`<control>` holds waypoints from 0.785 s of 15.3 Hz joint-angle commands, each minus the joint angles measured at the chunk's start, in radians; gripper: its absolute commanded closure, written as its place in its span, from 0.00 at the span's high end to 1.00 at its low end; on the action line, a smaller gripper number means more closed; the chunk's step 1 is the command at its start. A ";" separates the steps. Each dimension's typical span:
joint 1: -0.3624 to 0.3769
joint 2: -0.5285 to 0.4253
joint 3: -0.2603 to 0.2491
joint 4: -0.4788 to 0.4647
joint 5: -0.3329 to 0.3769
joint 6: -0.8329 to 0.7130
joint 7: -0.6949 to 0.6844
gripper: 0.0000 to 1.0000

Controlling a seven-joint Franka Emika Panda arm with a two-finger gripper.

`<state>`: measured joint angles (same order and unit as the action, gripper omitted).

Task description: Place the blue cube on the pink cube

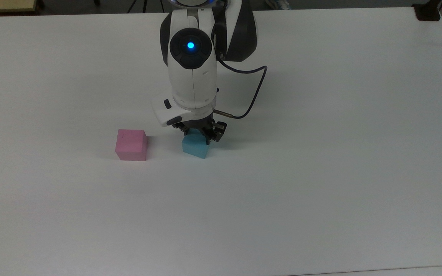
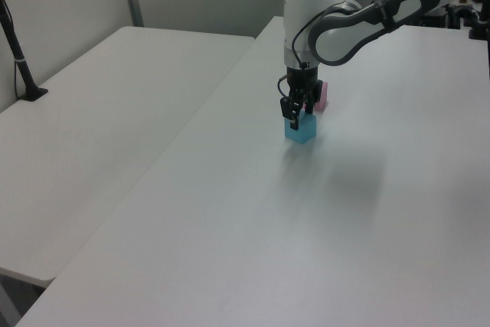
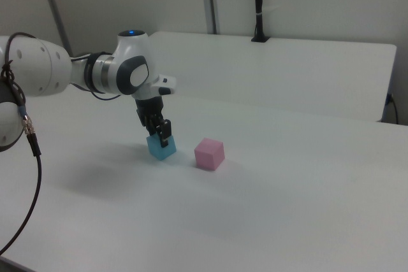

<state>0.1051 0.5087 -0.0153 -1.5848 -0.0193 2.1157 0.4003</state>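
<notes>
My end effector [image 1: 199,137] is down over the blue cube [image 1: 194,148], with a finger on either side of its upper half. The fingers are spread and straddling it, not clamped; I judge there is a little daylight on each side, though the top view hides the far face behind my wrist. The blue cube sits flat on the white counter [image 1: 320,172], turned somewhat out of line with the counter's edges. The pink cube [image 1: 131,144] rests on the counter well clear of it, toward the top view's left; in the right view it lies to the right of the blue one [image 3: 162,146], pink cube at [image 3: 209,153].

To do this grasp well, I should make sure my fingers meet two opposite flat faces and not the corners, since the cube is turned and a corner grip would twist it as I close. I want the pads low enough to catch the middle of the faces without touching the counter. The material looks soft, so a gentle squeeze ought to hold it without denting. Then a straight lift, high enough to clear the pink cube's top before I travel across.

There are no containers here; both cubes lie bare on the counter.
</notes>
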 commanded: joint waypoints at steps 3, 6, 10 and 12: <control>-0.071 -0.081 -0.011 0.058 -0.001 -0.130 -0.244 0.45; -0.131 -0.076 -0.012 0.092 -0.008 -0.143 -0.369 0.46; -0.180 -0.052 -0.015 0.095 -0.013 -0.109 -0.483 0.49; -0.197 -0.047 -0.015 0.095 -0.014 -0.079 -0.488 0.50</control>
<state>-0.0748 0.4502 -0.0288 -1.4937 -0.0231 1.9980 -0.0556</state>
